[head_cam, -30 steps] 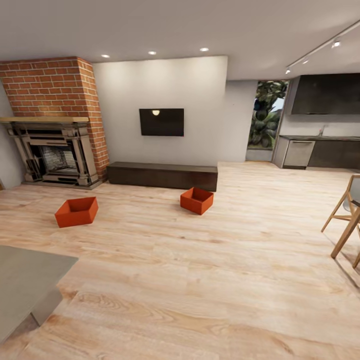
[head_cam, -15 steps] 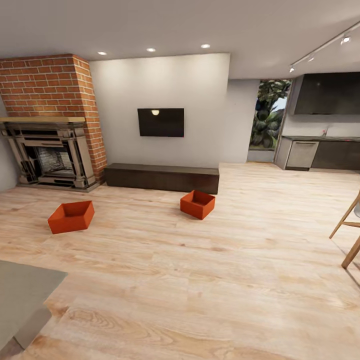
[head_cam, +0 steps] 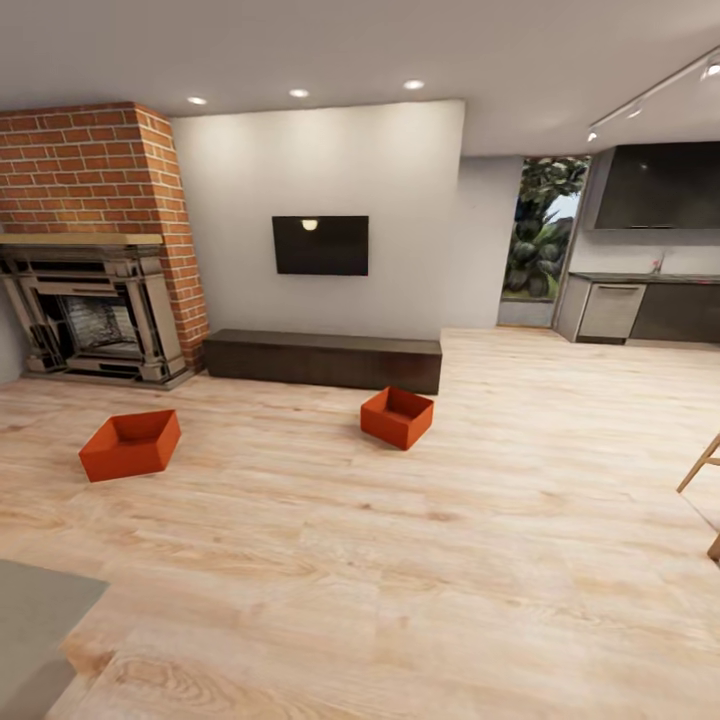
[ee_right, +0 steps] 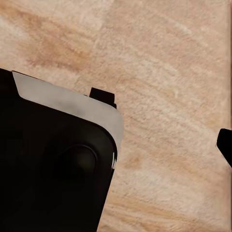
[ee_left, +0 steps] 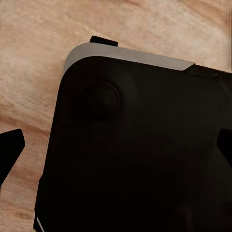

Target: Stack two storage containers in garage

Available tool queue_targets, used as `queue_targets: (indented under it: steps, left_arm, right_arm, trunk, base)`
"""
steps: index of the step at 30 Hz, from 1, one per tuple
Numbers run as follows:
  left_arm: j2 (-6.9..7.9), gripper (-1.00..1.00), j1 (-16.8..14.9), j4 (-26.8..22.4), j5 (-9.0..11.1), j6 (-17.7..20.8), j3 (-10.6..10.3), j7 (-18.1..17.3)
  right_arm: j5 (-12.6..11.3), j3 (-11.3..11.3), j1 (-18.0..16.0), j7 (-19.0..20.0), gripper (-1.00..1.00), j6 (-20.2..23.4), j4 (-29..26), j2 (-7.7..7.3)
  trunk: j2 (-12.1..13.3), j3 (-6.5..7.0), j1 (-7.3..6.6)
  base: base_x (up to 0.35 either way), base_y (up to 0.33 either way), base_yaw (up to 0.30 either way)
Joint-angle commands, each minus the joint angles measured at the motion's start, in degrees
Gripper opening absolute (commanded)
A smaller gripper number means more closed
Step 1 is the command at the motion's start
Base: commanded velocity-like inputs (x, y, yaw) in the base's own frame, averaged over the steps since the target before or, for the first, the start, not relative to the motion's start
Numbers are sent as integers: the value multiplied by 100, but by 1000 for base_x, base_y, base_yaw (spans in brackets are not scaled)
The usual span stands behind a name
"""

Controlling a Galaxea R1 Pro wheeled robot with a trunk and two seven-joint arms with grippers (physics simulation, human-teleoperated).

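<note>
Two orange-red storage containers sit on the light wood-plank floor (head_cam: pixel 400 560) of the living room: one (head_cam: pixel 130 445) near the brick fireplace (head_cam: pixel 95 310), the other (head_cam: pixel 398 417) just before the dark bench (head_cam: pixel 325 360). Left claw (ee_left: pixel 116 150) fingertips spread apart, far from both; right claw's state I cannot tell.

Head camera sits high, facing forward and slightly down across the living room's wood-plank floor (head_cam: pixel 420 560) toward the far white wall (head_cam: pixel 320 200). Both wrist cameras aim straight down, close over the robot's black base (ee_left: pixel 145 154), planks beneath. All three views share that floor; both wrist views share the base.
</note>
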Motion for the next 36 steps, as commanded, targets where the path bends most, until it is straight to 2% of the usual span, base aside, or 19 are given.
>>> queue_targets:
  steps: [1, 17, 36]
  left_arm:
    - [-1, 100, -1, -2, 26, -14, 2, 6]
    - [1, 100, -1, -2, 26, -15, 3, 7]
    - [1, 100, -1, -2, 26, -15, 2, 7]
  right_arm:
    - [-49, 49, -5, -5, 100, -28, 13, 2]
    - [-34, 49, -5, -5, 100, -28, 13, 17]
    - [-14, 49, -5, -5, 100, -28, 13, 11]
  trunk:
    - [-2, -5, 3]
    - [-2, -5, 3]
    - [-2, -5, 3]
  base:
    - [326, 0, 0]
    - [326, 0, 7]
    - [326, 0, 246]
